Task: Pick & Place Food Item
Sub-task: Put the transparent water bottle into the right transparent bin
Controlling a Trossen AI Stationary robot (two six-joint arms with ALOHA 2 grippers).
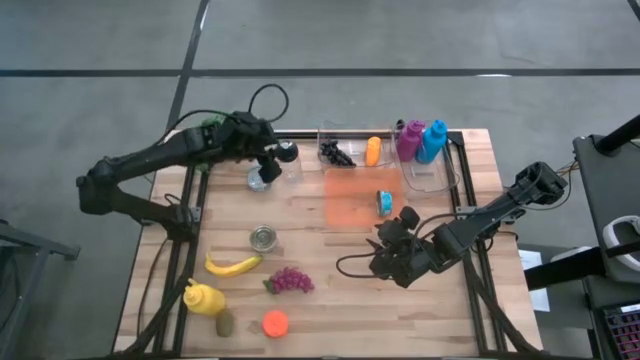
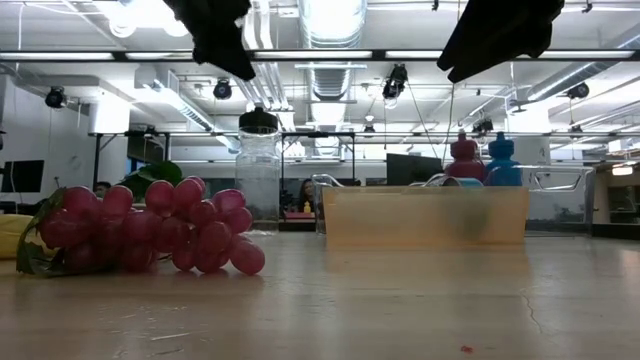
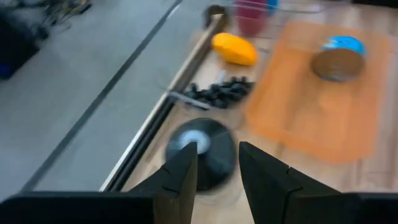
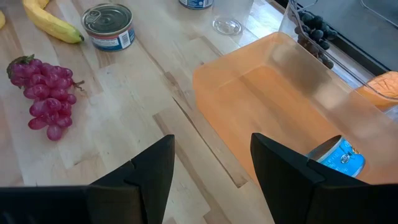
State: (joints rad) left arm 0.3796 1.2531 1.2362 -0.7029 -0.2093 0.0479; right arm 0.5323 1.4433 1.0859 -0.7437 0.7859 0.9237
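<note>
From above, an orange translucent bin (image 1: 350, 198) at the wooden table's (image 1: 330, 300) 1 o'clock holds one blue-labelled can (image 1: 385, 202); a clear tray (image 1: 345, 140) holds dark grapes (image 1: 337, 153) and an orange fruit (image 1: 373, 150). At table level, one red grape bunch (image 2: 150, 230) sits left. The left pincer (image 3: 217, 171) hangs parted over a black-lidded jar (image 3: 202, 152). The right pincer (image 4: 211, 168) hovers open near the bin, holding nothing.

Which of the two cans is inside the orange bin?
The blue-labelled can, lying on its side in the orange bin. The other can stands upright on the bare table, by the banana.
</note>
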